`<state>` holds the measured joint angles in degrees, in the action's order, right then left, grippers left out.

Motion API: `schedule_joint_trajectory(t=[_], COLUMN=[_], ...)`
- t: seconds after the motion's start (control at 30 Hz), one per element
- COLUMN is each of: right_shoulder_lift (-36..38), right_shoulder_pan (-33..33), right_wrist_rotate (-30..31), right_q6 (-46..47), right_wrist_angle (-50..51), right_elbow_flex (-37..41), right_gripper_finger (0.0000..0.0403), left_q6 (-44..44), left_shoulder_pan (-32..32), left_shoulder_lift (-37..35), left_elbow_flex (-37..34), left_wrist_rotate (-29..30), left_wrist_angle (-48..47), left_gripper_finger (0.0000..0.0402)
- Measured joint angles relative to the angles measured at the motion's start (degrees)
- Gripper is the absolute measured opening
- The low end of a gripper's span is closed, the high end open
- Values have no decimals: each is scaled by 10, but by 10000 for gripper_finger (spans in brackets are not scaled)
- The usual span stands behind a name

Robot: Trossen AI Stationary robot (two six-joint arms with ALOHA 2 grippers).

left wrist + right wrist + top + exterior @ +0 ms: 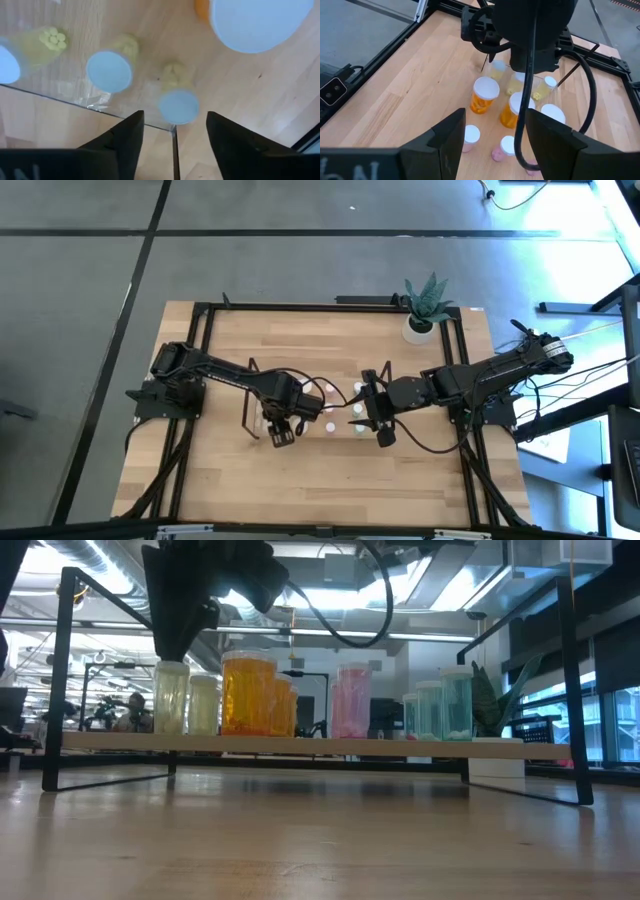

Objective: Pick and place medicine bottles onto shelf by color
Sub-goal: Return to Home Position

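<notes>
Capped yellow bottles on the shelf hold pills.

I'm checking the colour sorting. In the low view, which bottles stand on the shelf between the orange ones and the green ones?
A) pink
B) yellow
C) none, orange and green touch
A: on the shelf, the pink bottles stand between the orange bottles and the green bottles. The yellow bottles sit on the orange group's other side.

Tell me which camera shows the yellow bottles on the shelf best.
Low view: the yellow bottles stand side-on at one end of the shelf. Left wrist view shows caps from above; right wrist view, partly behind the left arm; high view, barely anything.
</notes>
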<state>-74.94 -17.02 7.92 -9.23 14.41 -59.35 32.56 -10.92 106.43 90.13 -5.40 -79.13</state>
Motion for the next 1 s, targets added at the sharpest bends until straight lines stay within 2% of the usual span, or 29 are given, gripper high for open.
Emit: schedule_joint_trajectory(t=[0.17,0.3,0.4,0.67,1.0], right_shoulder_lift=[0,0,0,0,0], right_shoulder_pan=[0,0,0,0,0], right_wrist_rotate=[0,0,0,0,0], right_q6=[0,0,0,0,0], right_wrist_angle=[0,0,0,0,0], right_elbow_flex=[0,0,0,0,0], right_gripper_finger=[207,207,207,207,207], left_q6=[2,1,-4,-47,-61], left_shoulder_pan=[0,-4,-8,-33,-73], left_shoulder_lift=[-1,-16,-27,-72,-161], left_elbow_flex=[0,0,11,63,64], left_wrist_rotate=[1,4,24,139,254], left_wrist_angle=[-10,-13,-28,-60,-95], left_gripper_finger=[236,229,214,161,67])
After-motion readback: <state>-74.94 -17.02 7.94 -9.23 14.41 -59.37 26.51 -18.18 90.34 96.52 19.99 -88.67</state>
